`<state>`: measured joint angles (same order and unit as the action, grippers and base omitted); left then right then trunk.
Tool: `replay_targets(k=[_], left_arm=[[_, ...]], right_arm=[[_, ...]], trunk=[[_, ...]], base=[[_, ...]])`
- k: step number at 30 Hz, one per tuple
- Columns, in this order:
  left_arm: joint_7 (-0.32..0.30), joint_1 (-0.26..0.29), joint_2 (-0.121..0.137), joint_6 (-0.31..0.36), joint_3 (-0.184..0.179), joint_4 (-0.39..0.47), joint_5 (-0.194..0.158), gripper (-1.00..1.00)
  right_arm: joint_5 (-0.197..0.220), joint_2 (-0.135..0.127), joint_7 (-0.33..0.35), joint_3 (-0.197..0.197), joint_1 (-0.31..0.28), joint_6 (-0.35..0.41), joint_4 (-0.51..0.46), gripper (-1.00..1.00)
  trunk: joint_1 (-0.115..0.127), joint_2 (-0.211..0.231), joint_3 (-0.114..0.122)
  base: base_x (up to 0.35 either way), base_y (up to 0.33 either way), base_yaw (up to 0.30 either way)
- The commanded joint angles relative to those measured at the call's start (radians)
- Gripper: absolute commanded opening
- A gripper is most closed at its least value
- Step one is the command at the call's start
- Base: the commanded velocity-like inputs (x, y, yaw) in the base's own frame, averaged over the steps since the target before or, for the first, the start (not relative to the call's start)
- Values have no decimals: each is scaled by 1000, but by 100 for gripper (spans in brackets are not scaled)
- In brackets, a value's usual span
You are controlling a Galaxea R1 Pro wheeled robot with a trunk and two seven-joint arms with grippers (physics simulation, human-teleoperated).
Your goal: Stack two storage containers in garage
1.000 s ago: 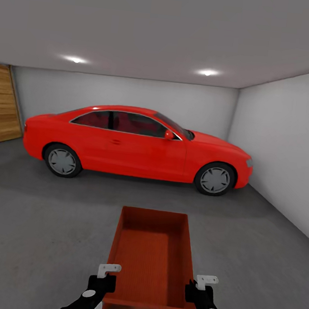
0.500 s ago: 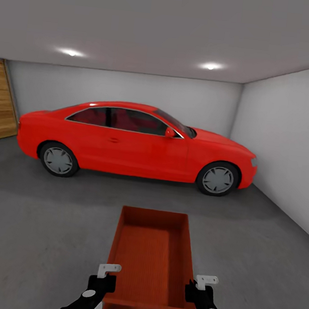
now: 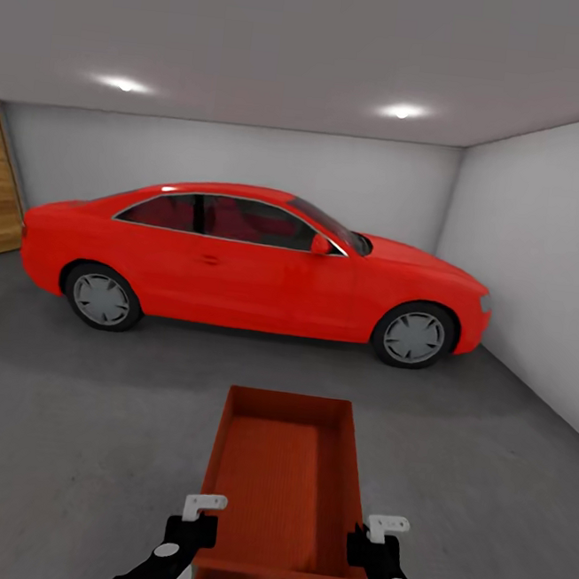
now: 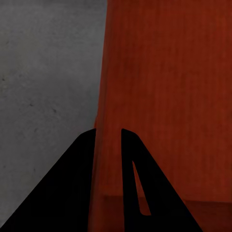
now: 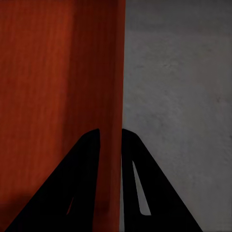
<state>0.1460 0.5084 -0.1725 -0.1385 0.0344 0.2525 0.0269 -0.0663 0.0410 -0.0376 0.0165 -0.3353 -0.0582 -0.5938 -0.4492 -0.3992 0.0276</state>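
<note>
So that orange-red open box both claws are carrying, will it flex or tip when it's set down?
The orange-red open-topped box looks thin-walled, so it may flex a little where the left claw and right claw pinch its side walls. It seems empty, so probably light. Its wide flat base should sit steadily on the grey concrete floor.

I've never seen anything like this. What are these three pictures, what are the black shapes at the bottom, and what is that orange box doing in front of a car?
It is a simulated two-armed robot. The big picture looks down from its head into a garage with a red car on a grey concrete floor. The black arms end in pincers: left pincer, right pincer. Between them they carry an open orange storage container, each shut on one side wall. The two small pictures come from cameras by each wrist: dark fingers pinch the thin orange wall, as does the right pincer.
</note>
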Motion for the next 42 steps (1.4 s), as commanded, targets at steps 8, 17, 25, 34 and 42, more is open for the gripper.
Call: replay_targets(k=[8,17,25,34,42], left_arm=[[-6,2,-2,-3,15,40,4,-100],[-6,2,-2,-2,15,40,4,-100],[-6,2,-2,-3,15,40,4,-100],[-6,2,-2,-4,15,40,4,-100],[-6,2,-2,-4,15,40,4,-100]], right_arm=[[-9,1,2,-26,1,-3,3,-100],[-9,1,2,-26,1,-3,3,-100],[-9,1,2,-26,1,-3,3,-100],[-9,1,2,-26,1,-3,3,-100],[-9,1,2,-26,1,-3,3,-100]], trunk=[[-1,-1,-3],[-1,-1,-3],[-1,-1,-3],[-1,-1,-3],[-1,-1,-3]], base=[[53,0,-25],[1,14,-98],[0,273,-2],[0,31,0],[0,102,0]])
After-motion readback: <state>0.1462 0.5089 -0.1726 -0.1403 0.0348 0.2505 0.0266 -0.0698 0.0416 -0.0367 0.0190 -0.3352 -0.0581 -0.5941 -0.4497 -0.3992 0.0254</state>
